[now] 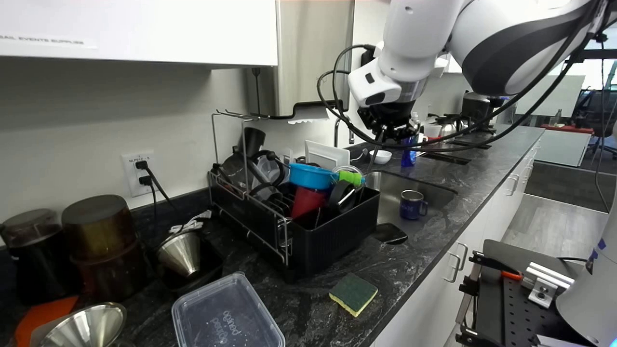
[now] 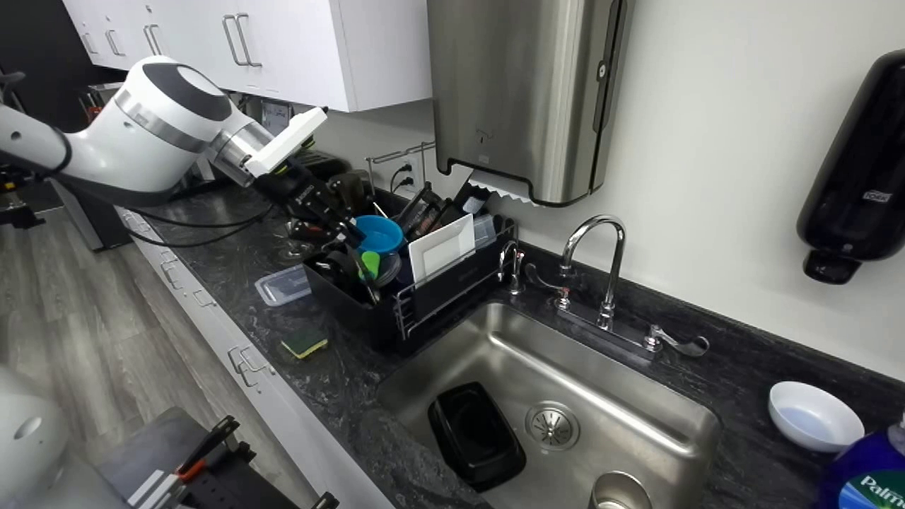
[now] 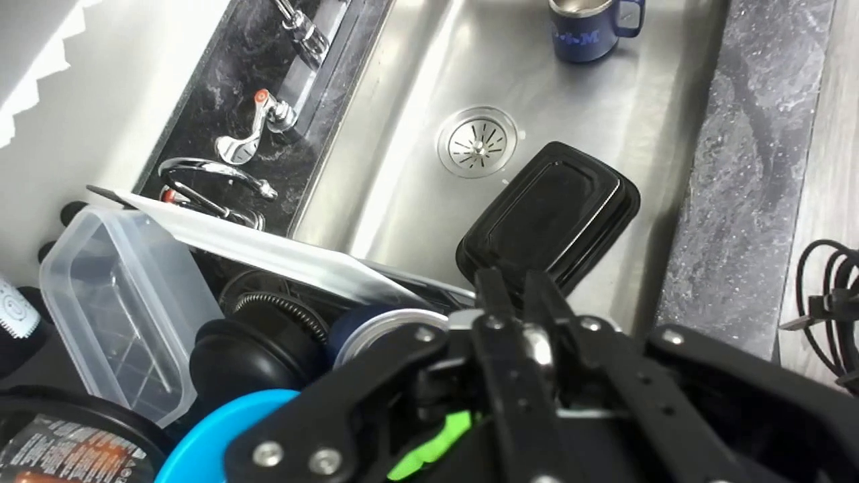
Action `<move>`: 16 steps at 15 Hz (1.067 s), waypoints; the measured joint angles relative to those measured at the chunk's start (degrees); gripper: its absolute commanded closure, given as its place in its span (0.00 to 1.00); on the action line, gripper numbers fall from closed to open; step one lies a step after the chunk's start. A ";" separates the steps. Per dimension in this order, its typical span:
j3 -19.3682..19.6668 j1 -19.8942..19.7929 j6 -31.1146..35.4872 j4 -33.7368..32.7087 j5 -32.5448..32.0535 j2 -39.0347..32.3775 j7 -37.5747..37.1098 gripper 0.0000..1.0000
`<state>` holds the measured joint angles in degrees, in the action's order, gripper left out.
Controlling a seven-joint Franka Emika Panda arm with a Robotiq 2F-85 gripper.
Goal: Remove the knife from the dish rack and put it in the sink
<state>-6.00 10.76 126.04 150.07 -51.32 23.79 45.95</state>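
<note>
My gripper [image 1: 381, 135] is above the sink-side end of the black dish rack [image 1: 332, 246]; both also show in an exterior view [image 2: 353, 233]. In the wrist view the fingers [image 3: 513, 282] are nearly together with a shiny metal end, apparently the knife [image 3: 537, 345], between them. A slender grey piece, apparently the same knife, slants down from the fingers [image 1: 373, 156] toward the rack corner and shows in an exterior view [image 2: 370, 286]. Its lower part is hidden among the dishes. The steel sink [image 2: 495, 367] lies beside the rack and also shows in the wrist view [image 3: 402, 181].
The sink holds a black container [image 2: 477, 438] and a blue mug [image 1: 411, 205]. A tap [image 2: 611, 261] stands behind it. The rack holds a cyan bowl [image 1: 310, 176], a white plate [image 2: 444, 247] and pans. A sponge [image 1: 354, 294] lies in front. A towel dispenser [image 2: 523, 92] hangs above.
</note>
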 measured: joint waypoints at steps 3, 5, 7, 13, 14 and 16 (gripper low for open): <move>-0.01 0.25 -2.78 -1.47 0.01 -0.04 0.01 0.97; -0.01 0.30 -4.89 -2.74 0.16 -0.18 0.11 0.97; -0.01 0.36 -7.29 -4.38 0.56 -0.51 0.36 0.97; -0.14 0.81 -13.60 -10.09 1.45 -3.20 0.93 0.97; -0.14 0.81 -13.90 -11.05 1.38 -3.65 0.82 0.97; -0.14 0.81 -14.32 -12.89 1.38 -4.56 0.82 0.97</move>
<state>-6.14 11.58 111.71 137.18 -49.93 19.23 46.77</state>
